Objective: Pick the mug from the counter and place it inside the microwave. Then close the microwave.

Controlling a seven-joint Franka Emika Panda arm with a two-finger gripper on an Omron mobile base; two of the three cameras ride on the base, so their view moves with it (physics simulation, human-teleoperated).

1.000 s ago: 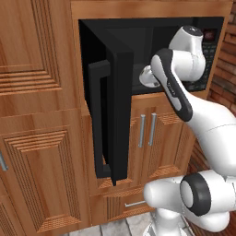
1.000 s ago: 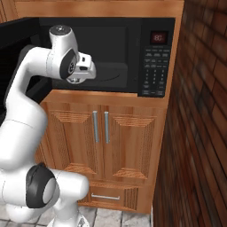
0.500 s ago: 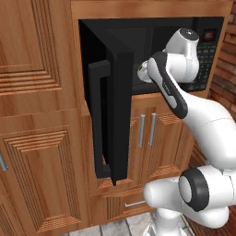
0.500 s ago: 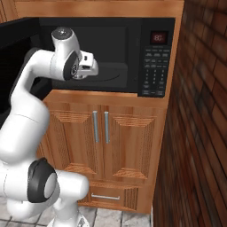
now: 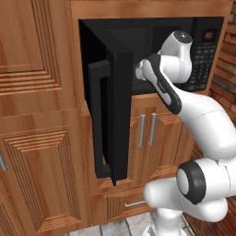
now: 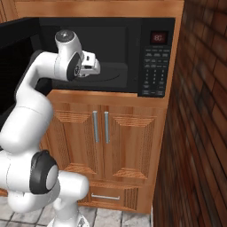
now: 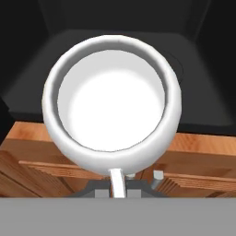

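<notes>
The mug (image 7: 110, 103) sits clamped by its handle in my gripper (image 7: 124, 177), held just outside the open microwave (image 5: 152, 50), so next I must carry it inward onto the floor.

The microwave (image 6: 133, 53) stands open above wooden cabinet doors (image 6: 102, 142), its dark cavity floor (image 7: 115, 69) carrying nothing visible directly on it.
</notes>
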